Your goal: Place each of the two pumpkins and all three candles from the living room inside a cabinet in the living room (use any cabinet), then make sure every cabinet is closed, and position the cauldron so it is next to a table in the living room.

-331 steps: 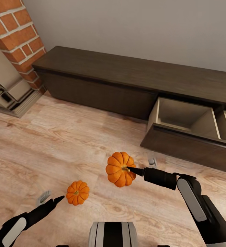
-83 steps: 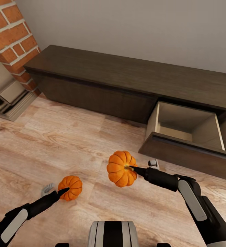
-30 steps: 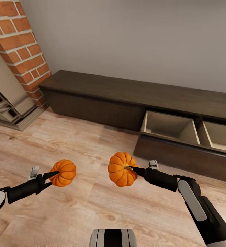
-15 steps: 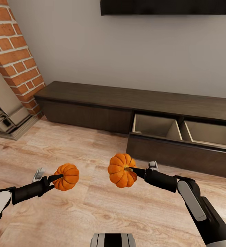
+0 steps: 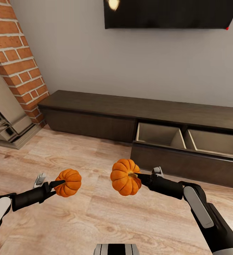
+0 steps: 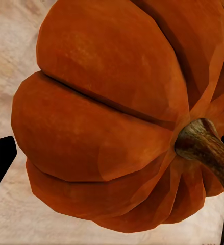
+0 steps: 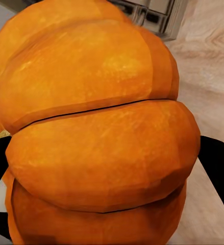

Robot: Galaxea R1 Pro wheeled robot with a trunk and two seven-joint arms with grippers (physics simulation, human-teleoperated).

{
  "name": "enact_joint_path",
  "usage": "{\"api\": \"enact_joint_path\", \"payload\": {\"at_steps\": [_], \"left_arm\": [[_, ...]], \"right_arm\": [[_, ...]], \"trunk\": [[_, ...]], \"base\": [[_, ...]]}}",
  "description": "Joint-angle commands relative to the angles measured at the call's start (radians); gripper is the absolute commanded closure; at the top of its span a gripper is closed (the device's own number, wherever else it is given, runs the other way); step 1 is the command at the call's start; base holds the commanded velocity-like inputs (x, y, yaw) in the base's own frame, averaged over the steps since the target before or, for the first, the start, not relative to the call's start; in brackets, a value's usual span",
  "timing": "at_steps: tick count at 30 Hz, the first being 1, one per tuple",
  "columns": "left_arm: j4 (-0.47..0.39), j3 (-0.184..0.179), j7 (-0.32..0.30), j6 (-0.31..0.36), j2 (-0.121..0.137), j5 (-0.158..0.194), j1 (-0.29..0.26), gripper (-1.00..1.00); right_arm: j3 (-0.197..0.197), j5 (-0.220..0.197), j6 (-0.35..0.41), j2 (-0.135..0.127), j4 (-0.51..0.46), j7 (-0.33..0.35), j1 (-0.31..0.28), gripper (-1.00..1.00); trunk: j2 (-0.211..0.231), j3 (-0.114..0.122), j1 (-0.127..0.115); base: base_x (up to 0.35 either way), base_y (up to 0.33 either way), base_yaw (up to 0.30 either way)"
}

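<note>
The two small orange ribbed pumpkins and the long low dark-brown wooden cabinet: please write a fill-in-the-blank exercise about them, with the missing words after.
1. The left tool holds one small orange ribbed pumpkin above the ____ floor.
2. The right tool grips the other pumpkin, the ____ of the two.
3. The long low dark-brown wooden cabinet has a drawer pulled ____.

Missing words: wooden; larger; open

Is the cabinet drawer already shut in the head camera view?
No, the cabinet has its drawer pulled out, with the pale insides showing.
</note>
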Motion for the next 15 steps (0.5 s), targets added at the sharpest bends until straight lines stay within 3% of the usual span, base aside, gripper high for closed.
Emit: {"api": "enact_joint_path", "payload": {"at_steps": [1, 15], "left_arm": [[0.0, 0.002, -0.007, 0.005, 0.0, -0.005, -0.001, 1.0], [0.0, 0.008, -0.007, 0.006, 0.004, -0.001, -0.001, 1.0]], "right_arm": [[0.0, -0.001, 0.006, -0.001, 0.001, 0.002, -0.001, 1.0], [0.0, -0.004, 0.011, 0.0, 0.006, 0.0, -0.001, 1.0]], "trunk": [[0.0, 0.002, -0.001], [0.003, 0.033, -0.007]], "base": [[0.0, 0.0, 0.0], [0.0, 0.0, 0.0]]}}
